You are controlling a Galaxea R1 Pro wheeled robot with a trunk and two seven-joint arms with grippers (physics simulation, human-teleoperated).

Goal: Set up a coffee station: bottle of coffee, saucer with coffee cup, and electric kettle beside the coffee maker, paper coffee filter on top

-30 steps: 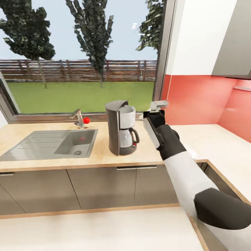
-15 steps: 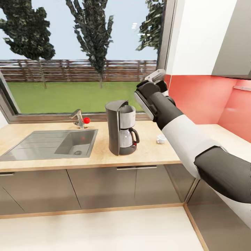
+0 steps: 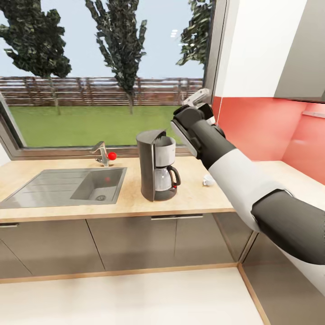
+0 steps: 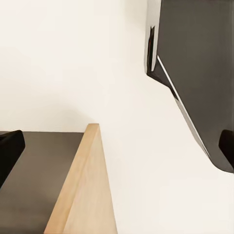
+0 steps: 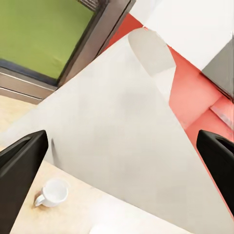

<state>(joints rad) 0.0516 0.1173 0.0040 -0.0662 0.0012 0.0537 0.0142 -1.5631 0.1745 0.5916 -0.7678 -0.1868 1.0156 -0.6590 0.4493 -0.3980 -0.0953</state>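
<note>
From the head camera I saw the coffee maker [image 3: 157, 166] standing upright on the wooden countertop [image 3: 131, 198], just right of the sink [image 3: 67, 186] and its faucet [image 3: 103, 153]. My right arm [image 3: 234, 176] was raised above the counter, its right gripper [image 3: 198, 100] up against the window frame, higher than the coffee maker's top. A pale sheet showed at its tip there, but I could not read the fingers from this angle. A small white coffee cup [image 3: 208, 180] sat on the counter to the right of the coffee maker, partly hidden behind the arm.

The left wrist camera gave me none of that: a dark cabinet panel [image 4: 200, 73], a wooden edge [image 4: 85, 187] and pale floor [image 4: 73, 63]. The black tips of the left gripper [image 4: 117, 151] sat wide apart at the frame's two sides, with nothing between them.

The right wrist camera showed what the head view hid. A large white paper coffee filter [image 5: 117, 126] spread between the dark fingers [image 5: 22, 161]; they stood far apart, so I could not tell whether they pinched it. Past the filter's edge stood the coffee cup [image 5: 51, 192], upright on the counter, with the red backsplash [image 5: 195, 102] behind.
</note>
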